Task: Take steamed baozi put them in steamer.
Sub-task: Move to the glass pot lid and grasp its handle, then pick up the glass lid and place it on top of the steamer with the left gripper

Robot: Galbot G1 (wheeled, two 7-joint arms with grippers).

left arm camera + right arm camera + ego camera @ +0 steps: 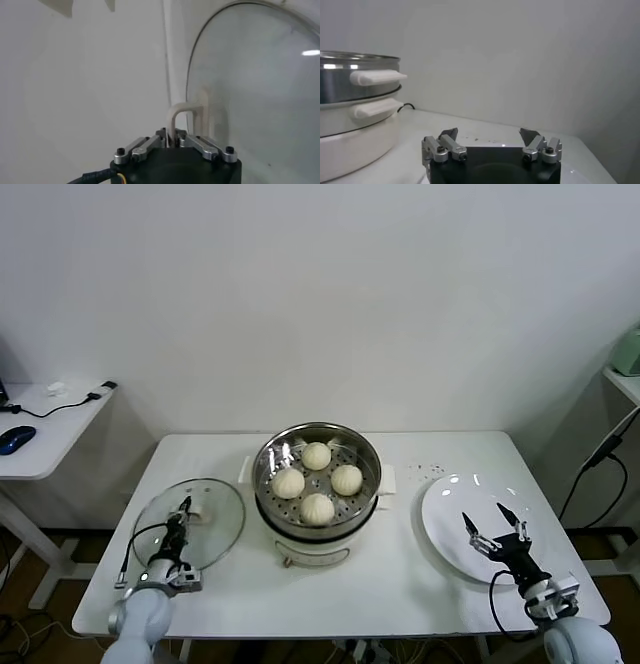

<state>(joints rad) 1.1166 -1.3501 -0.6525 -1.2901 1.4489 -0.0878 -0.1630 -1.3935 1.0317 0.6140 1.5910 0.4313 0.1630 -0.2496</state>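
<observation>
baozi [317, 481], four of them, sit in a tight cluster on the perforated floor of the steamer [271, 484], which stands at the middle of the white table [400, 584] on its white base.

left gripper [183, 510] is at the glass lid [220, 529], which lies flat on the table to the robot's left of the steamer. in the left wrist view the gripper [173, 137] has its fingers drawn close together around the lid's white handle [183, 111], pinching it between the tips; the glass dome of the lid [260, 90] fills the space beyond.

right gripper [497, 529] hovers over the white plate [445, 519] on the robot's right side of the table, well apart from the steamer. its fingers are spread wide with nothing between them. the right wrist view shows the same gripper [488, 135] with both tips far apart and empty, and the steamer's steel wall [340, 82] with its white side handles off to one side.
</observation>
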